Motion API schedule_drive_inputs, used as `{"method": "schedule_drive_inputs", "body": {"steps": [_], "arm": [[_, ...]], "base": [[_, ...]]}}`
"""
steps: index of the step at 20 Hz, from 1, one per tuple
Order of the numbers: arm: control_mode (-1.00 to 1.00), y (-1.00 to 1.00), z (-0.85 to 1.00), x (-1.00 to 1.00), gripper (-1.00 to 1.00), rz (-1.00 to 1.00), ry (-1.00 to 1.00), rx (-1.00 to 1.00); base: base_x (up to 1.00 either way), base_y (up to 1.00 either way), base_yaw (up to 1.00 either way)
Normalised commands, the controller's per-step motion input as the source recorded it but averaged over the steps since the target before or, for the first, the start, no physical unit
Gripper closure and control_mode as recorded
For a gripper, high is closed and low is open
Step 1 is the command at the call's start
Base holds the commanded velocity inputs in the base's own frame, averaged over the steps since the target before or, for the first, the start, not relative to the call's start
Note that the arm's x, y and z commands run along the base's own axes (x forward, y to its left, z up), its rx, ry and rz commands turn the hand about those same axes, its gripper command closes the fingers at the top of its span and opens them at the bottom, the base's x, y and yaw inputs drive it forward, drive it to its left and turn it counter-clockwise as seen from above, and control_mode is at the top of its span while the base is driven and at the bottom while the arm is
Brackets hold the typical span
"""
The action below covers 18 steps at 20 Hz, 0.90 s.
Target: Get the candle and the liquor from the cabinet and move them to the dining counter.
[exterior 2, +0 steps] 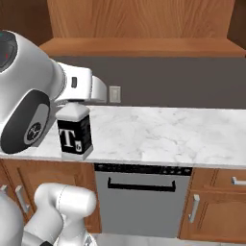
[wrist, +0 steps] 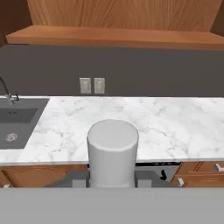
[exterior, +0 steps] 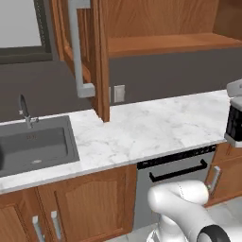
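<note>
I have the liquor (exterior 2: 75, 130) in the gripper (exterior 2: 77, 100), jaws closed on the bottle's pale neck from the side. In the right base view the square body hangs below the hand with the black label and its white "T" facing me, in front of the near edge of the marble worktop (exterior 2: 163, 132); from this angle I cannot tell whether its base touches the stone or is just clear of it. In the left base view the bottle shows at the far right edge, partly cut off, over the right end of the same worktop. In the hand view I look forward along the gripper at the bottle's pale round cap, with the two dark fingertips (wrist: 79, 182) flanking it at the bottom.

Above the worktop the cabinet (exterior: 165, 28) stands open: its reddish-brown door (exterior: 97, 56) with the long grey bar handle (exterior: 78, 47) is swung out towards me in the left base view, and the visible stretch of the bottom shelf (exterior 2: 144, 47) carries nothing. A grey sink (exterior: 33, 146) with its tap (exterior: 24, 112) is set into the worktop to the left, well apart from the bottle. A pale wall socket (exterior 2: 114, 94) sits on the dark backsplash behind, and a grey dishwasher front (exterior 2: 141, 202) with a black handle lies under the worktop edge
</note>
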Motion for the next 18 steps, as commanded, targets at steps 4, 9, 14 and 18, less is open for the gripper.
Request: {"method": "schedule_drive_inputs", "body": {"steps": [4, 9, 14, 18], "arm": [[1.0, 0.0, 0.0, 0.0, 1.0, 0.0, 0.0, 0.0], [1.0, 0.0, 0.0, 0.0, 1.0, 0.0, 0.0, 0.0], [1.0, 0.0, 0.0, 0.0, 1.0, 0.0, 0.0, 0.0], [1.0, 0.0, 0.0, 0.0, 1.0, 0.0, 0.0, 0.0]], "base": [[-0.68, -0.33, -0.66], [-0.3, -0.02, -0.88], [-0.04, 0.0, -0.97], [0.0, 0.0, -1.0]]}}
